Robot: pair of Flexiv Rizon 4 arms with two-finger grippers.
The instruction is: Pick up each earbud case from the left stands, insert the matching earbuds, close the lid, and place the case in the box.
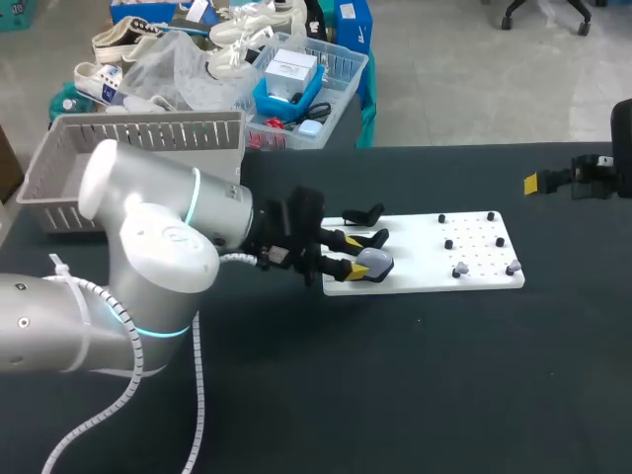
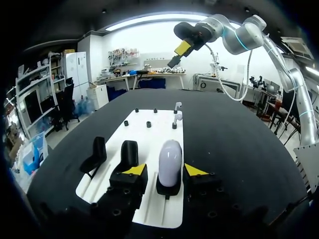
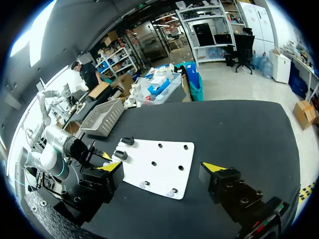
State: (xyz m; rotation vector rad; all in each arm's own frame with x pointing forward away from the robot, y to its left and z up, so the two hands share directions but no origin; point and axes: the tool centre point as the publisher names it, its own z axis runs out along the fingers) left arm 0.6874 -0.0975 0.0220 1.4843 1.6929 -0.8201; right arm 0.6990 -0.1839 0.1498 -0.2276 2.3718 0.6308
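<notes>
The left arm [image 1: 148, 247] is silver-white with rounded joints, cyan light rings [image 1: 158, 332] and a white spiral-wrapped cable [image 1: 200, 395]. The black left gripper [image 1: 352, 257] ends in yellow fingertips [image 2: 134, 170].

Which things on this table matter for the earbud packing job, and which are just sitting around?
For the job: earbud case on its stand, left hand open around it, earbuds, white board, grey basket.
Just there: two empty black stands, black pegs, right hand.
</notes>
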